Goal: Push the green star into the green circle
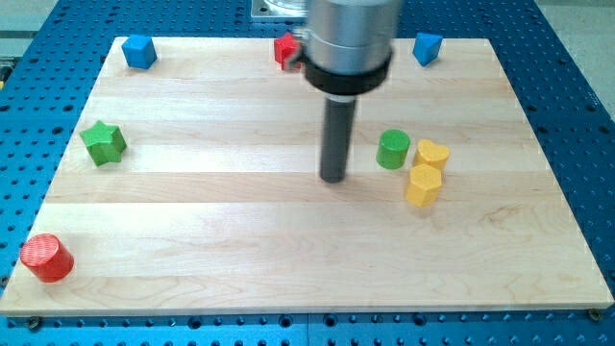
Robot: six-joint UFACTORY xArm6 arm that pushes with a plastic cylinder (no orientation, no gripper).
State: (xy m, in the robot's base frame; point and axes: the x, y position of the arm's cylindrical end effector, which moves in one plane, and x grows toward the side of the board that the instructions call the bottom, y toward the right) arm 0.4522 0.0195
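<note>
Down in the near left corner of the wooden board (pixel 192 250) sits a red round block (pixel 46 258). A bit farther back, close to the left edge, is the green star (pixel 104 143). It sits alone, well apart from everything else. In the far left corner is a blue block (pixel 140 51); its shape is hard to make out.

Near the middle of the far edge a red block (pixel 284 49) peeks out from behind the big grey arm (pixel 348 38), which hides part of it. The arm has no claw at all to open or close, only a straight dark rod. The rod comes straight down, and my tip (pixel 333 179) rests at the middle of the board. The green star is far off to its left.

Just right of my tip, with a small gap between, stands the green circle (pixel 393 149). Right beside it is a yellow heart-shaped block (pixel 432 154). A yellow six-sided block (pixel 424 185) sits just in front of the heart. They look like they touch. In the far right corner is another blue block (pixel 427 47).
</note>
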